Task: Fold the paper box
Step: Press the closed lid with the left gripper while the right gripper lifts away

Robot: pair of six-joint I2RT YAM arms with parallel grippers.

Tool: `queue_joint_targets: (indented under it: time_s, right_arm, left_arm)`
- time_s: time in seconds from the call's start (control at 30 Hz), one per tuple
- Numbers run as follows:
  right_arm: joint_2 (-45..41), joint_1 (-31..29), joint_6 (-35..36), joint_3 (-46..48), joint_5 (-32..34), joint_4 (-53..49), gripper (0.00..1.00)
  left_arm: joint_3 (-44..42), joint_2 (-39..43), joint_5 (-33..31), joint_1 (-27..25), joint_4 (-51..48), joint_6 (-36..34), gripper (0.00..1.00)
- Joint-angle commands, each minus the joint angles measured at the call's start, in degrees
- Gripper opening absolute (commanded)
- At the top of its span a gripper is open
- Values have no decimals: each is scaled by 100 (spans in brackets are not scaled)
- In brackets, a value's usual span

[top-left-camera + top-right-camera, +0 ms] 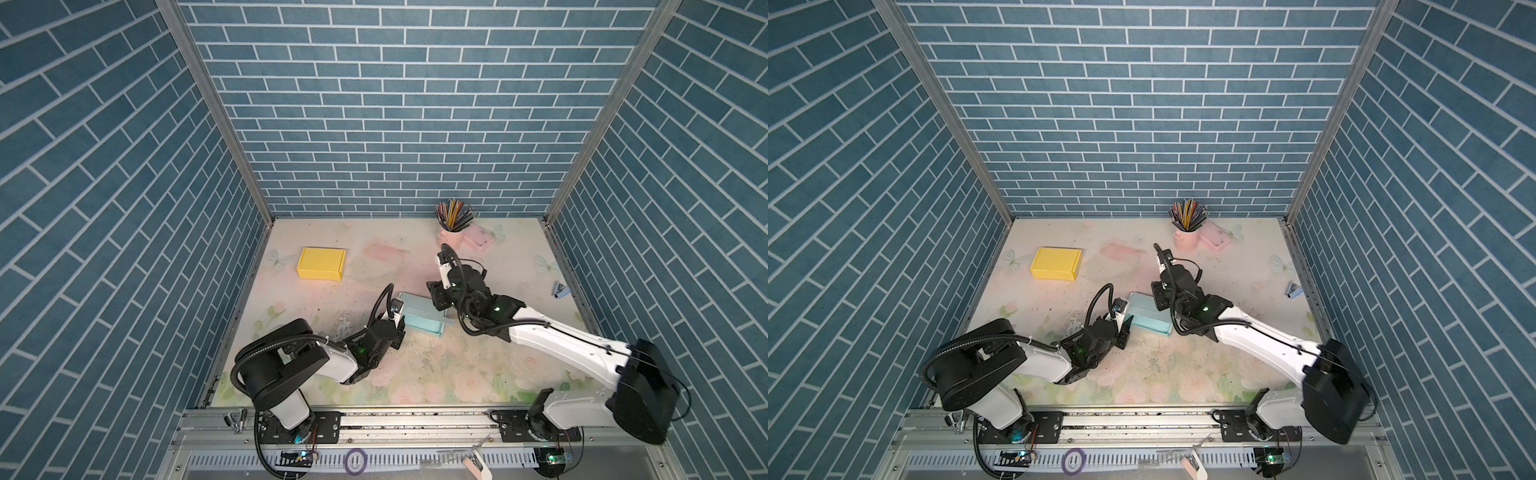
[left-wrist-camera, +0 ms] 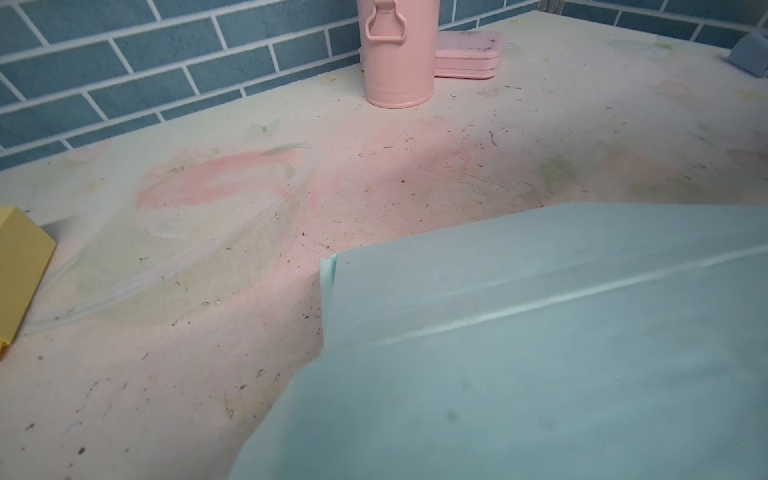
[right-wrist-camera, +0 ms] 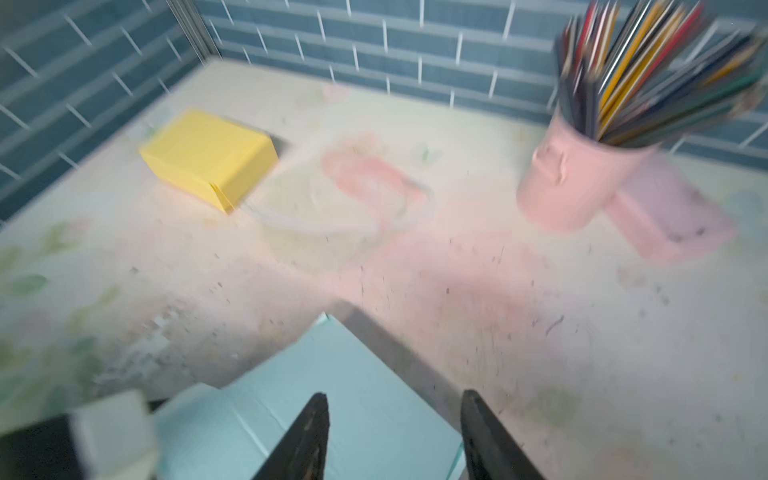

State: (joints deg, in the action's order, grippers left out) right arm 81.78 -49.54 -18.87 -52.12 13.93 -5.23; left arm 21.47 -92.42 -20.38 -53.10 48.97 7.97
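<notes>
We hang our R gripper (image 3: pixel 394 397), fingers spread, over the blue box (image 1: pixel 424 316). L gripper (image 1: pixel 1125 329) sits beside it; grip state we can't tell.

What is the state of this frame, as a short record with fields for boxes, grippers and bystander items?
blue box: mid-table, between both grippers, creased panel on top
yellow box: closed, far left, clear of both arms
left gripper: at blue box's left end; opening unclear
right gripper: open, fingers apart above blue box's far right corner
other: pink cup of pencils, pink case beside it; small blue object near right edge
</notes>
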Motion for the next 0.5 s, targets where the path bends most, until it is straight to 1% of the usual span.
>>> queue_joint_targets:
  time_s: [0.0,0.1,0.13,0.17,0.2,0.23,0.3,0.33,0.37,0.47]
  right_arm:
    - [375,2,-446,43,-215,-120,51]
    - [672,8,-392,42,-159,-92,49]
    - [743,2,-381,60,-136,-79,49]
    - [805,5,-376,93,-121,-66,49]
    - [851,5,-372,125,-109,-34,49]
    - [893,7,-374,171,-118,-1,49]
    - [972,-2,-379,226,-135,64,48]
    - [1010,0,-389,249,-152,104,48]
    - [1044,0,-393,267,-163,144,47]
    - [1068,-3,-398,290,-171,234,46]
  left_arm:
    - [-144,201,350,-38,-283,46,48]
    - [-315,523,515,-83,-640,155,55]
    - [-337,692,608,-86,-861,219,60]
    - [-288,866,707,-88,-1303,266,71]
    - [-191,1045,837,-112,-1794,269,79]
    - [-45,1289,899,-201,-2473,270,86]
    - [223,1725,822,-435,-3713,362,96]
    - [356,1957,922,-526,-4277,433,99]
    - [446,2177,1081,-596,-4824,534,99]
    - [677,2907,1532,-680,-5998,841,99]
